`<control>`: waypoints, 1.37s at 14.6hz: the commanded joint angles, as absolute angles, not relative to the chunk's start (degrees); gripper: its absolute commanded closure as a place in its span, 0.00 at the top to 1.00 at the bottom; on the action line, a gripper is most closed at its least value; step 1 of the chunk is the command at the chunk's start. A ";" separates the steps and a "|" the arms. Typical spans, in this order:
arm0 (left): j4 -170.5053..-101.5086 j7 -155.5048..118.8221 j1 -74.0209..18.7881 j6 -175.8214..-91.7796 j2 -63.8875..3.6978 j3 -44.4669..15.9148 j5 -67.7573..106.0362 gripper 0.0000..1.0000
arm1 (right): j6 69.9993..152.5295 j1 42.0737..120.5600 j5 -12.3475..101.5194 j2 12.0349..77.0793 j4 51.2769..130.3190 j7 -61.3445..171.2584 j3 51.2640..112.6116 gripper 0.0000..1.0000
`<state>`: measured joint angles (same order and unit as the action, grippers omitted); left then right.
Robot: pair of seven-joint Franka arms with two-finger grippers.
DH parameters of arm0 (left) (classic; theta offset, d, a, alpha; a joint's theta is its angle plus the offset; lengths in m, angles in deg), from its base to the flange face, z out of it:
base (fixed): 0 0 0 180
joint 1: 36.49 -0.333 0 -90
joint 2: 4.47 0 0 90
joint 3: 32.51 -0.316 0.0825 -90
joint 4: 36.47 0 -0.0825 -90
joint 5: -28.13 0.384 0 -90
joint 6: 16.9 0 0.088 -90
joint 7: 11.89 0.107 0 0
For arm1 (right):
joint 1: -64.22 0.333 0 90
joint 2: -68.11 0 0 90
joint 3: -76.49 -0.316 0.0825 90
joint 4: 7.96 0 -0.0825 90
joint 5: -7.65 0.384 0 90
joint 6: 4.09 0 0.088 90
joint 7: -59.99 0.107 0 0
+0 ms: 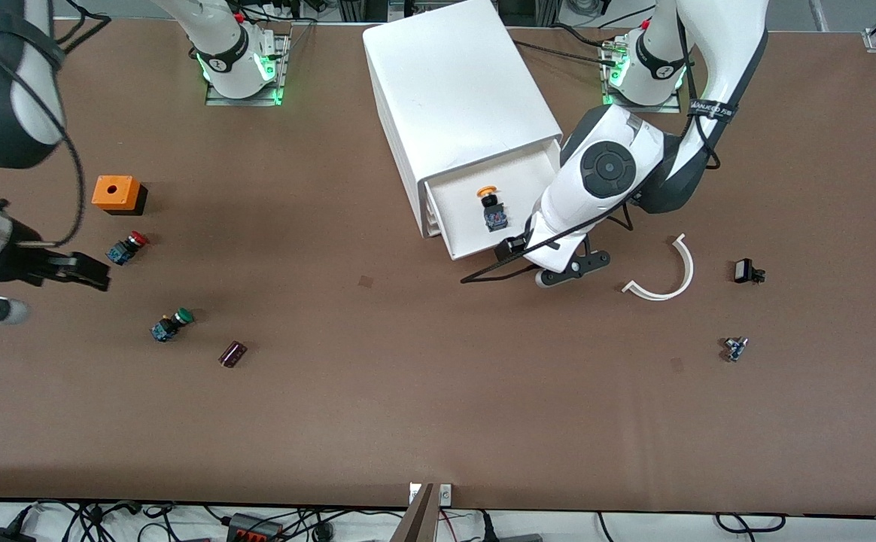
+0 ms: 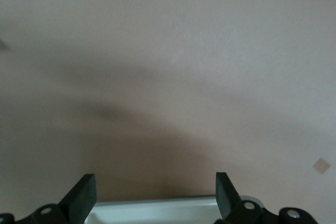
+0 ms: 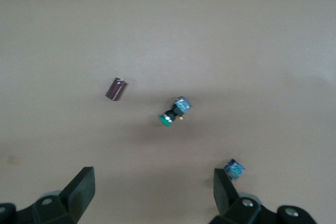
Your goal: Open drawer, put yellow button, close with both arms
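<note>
1 yellow button [image 1: 490,205] in the open drawer [image 1: 476,226], beside the left pincer [image 1: 517,252].

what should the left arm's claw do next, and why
Probably push the drawer shut. The yellow button already lies inside the open drawer, and the open left claw sits empty at the drawer's front edge. The open right claw is moving high over the table, so closing looks like the step left.

Even bright overhead light, soft shadows, blurry wrist views (left especially hazy)
</note>
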<state>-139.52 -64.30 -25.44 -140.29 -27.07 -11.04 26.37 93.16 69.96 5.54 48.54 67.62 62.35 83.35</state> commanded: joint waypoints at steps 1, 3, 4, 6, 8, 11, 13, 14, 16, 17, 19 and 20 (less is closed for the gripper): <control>-140.01 -65.77 -25.51 -136.62 -26.01 -9.67 28.13 1.00 | 91.18 65.90 6.50 52.28 67.63 58.50 81.68 1.00; -140.09 -65.86 -25.59 -134.25 -26.01 -8.79 27.96 1.00 | 90.13 64.84 6.86 54.04 68.24 58.49 81.59 1.00; -140.01 -65.94 -25.68 -133.02 -26.01 -8.17 27.78 1.00 | 89.69 64.75 6.86 54.39 68.15 58.49 81.59 1.00; -140.01 -66.12 -25.94 -130.73 -25.92 -5.99 27.43 1.00 | 89.60 63.79 6.95 54.92 68.85 58.49 81.15 1.00; -140.09 -66.12 -26.12 -129.32 -26.01 -3.87 27.34 1.00 | 87.42 64.04 6.95 56.15 70.17 58.76 81.15 1.00; -140.09 -66.03 -26.12 -127.47 -26.01 -1.85 27.25 1.00 | 89.85 64.30 6.95 60.53 77.00 58.85 81.15 1.00; -140.53 -66.47 -25.68 -127.55 -26.18 -1.40 27.25 1.00 | 91.96 64.39 6.77 64.31 82.98 58.76 81.15 1.00; -140.53 -66.73 -25.68 -127.56 -26.18 -1.31 27.25 1.00 | 92.93 64.74 6.69 65.81 85.27 58.67 81.06 1.00; -140.62 -66.82 -25.51 -127.56 -26.09 -1.22 27.25 1.00 | 93.29 64.75 6.33 67.49 87.83 58.50 81.06 1.00; -140.62 -66.82 -25.59 -127.47 -26.18 -0.35 27.25 1.00 | 93.20 65.01 6.16 67.93 88.45 58.49 81.06 1.00; -140.62 -66.91 -25.51 -127.55 -26.10 0.27 27.25 1.00 | 94.51 65.19 5.98 67.76 88.89 58.49 81.06 1.00; -140.62 -66.91 -25.50 -127.47 -26.09 0.44 27.25 1.00 | 94.61 65.19 5.98 67.76 89.59 58.49 81.06 1.00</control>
